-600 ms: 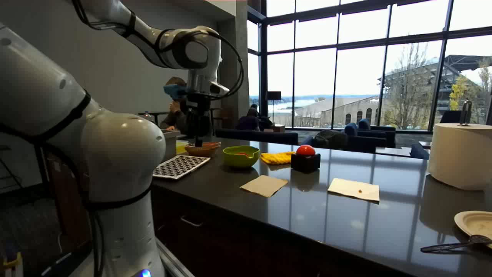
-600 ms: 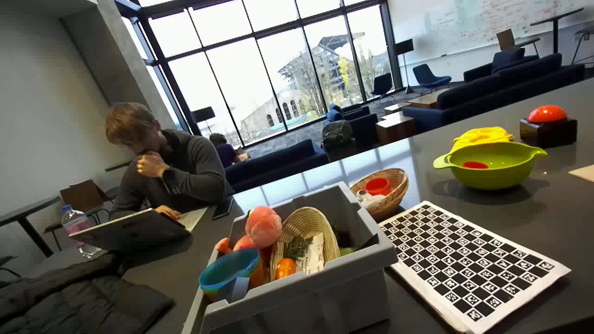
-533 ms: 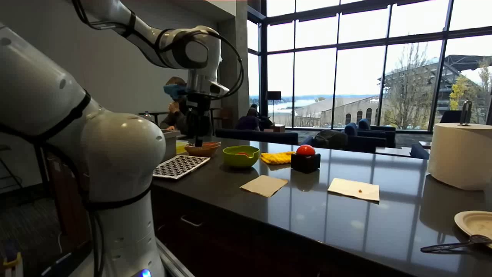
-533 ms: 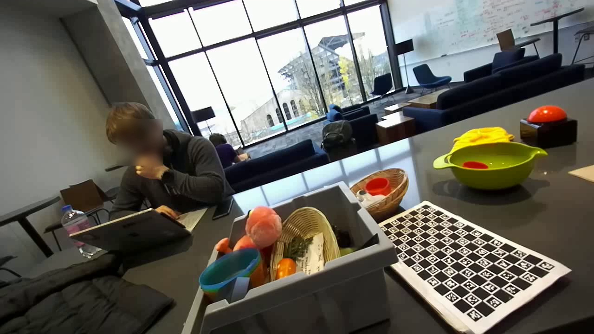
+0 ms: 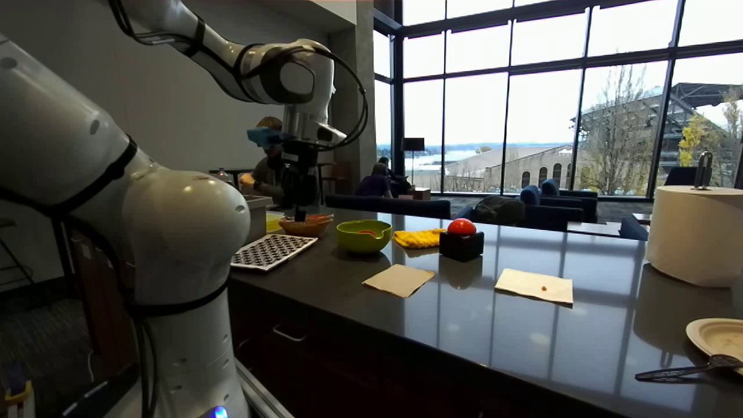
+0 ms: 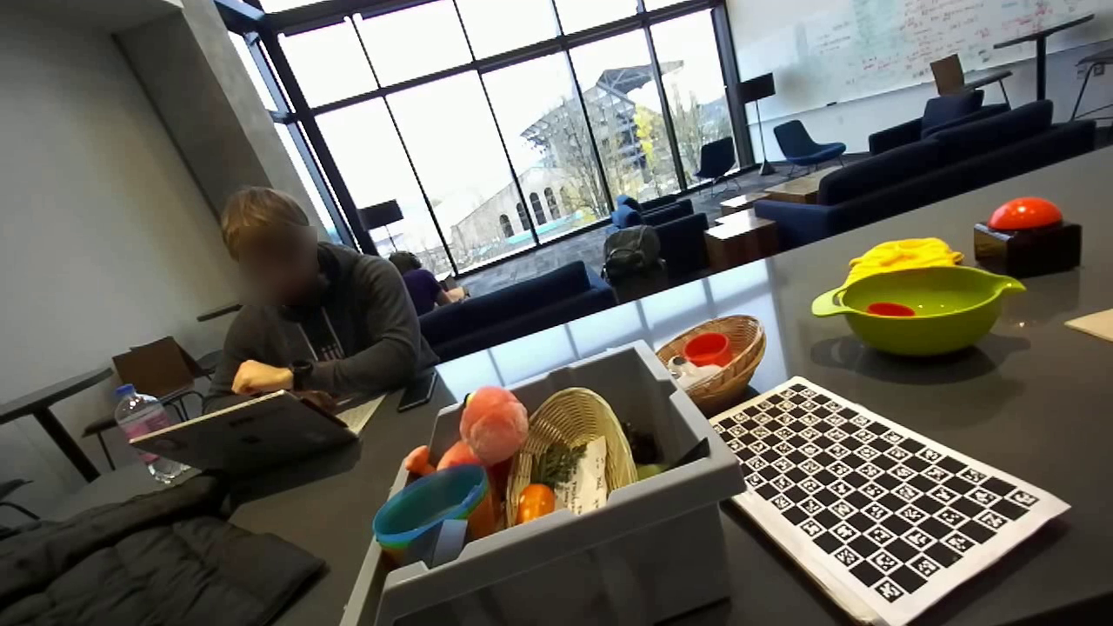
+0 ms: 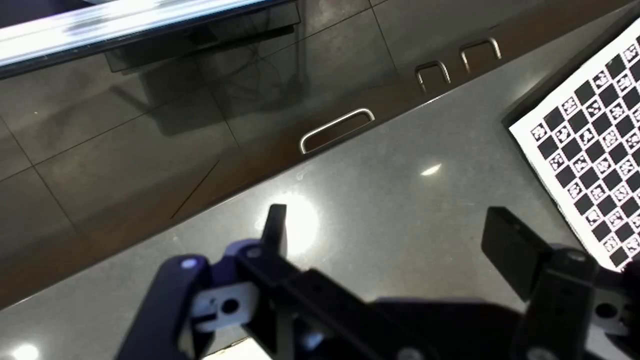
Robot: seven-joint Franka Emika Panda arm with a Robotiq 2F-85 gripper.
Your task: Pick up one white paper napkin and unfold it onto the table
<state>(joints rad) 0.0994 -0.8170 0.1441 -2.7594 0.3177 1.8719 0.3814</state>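
gripper (image 7: 390, 232): jaws spread, empty, over table (image 7: 380, 175) inside drawer-side edge (image 7: 434, 100); step likely approach.
white napkin (image 5: 525, 284): unpicked, inward of that edge; next should be traverse, descent, pinch.

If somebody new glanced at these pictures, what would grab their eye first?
Probably the white robot arm, dominating the left of an exterior view. Next might come the red dome on its black block on the dark countertop, then the checkered board at the wrist view's right edge.
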